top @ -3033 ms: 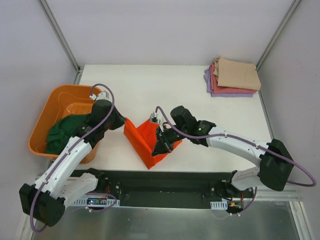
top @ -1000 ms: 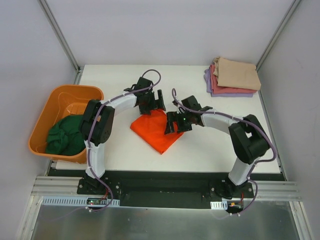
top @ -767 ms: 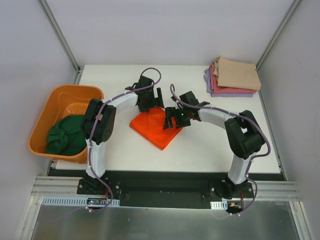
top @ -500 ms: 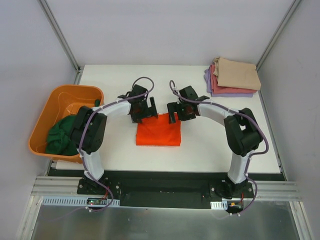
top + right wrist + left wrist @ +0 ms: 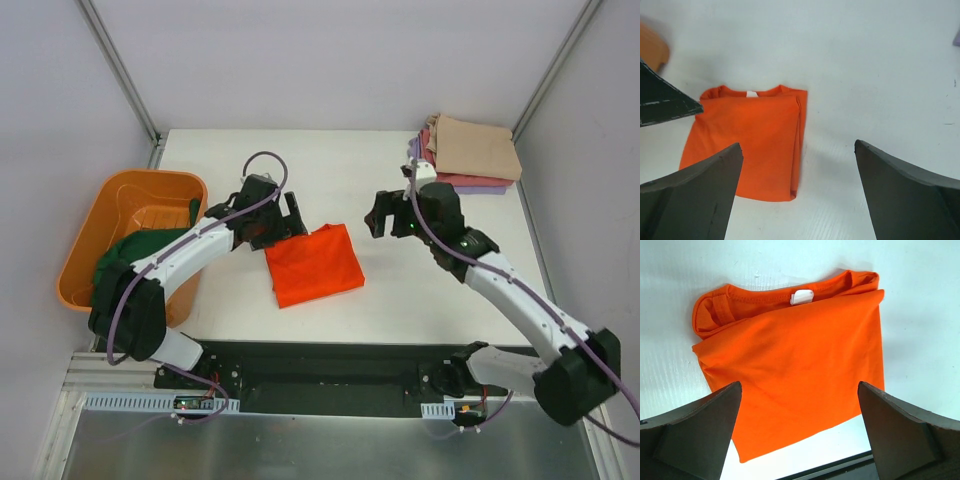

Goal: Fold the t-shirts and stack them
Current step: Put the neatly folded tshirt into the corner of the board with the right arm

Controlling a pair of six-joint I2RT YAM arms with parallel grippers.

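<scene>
Orange t-shirt (image 5: 313, 264) is lying folded on the table (image 5: 330, 165), soft, light and floppy; my left gripper (image 5: 289, 217) and right gripper (image 5: 387, 215) are hovering near it, jaws apart, empty. I am judging opposite folded edges the safest grip.

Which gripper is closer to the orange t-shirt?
Left. The left gripper hovers open by the far-left corner of the orange t-shirt; the right gripper, also open, sits farther to its right.
</scene>
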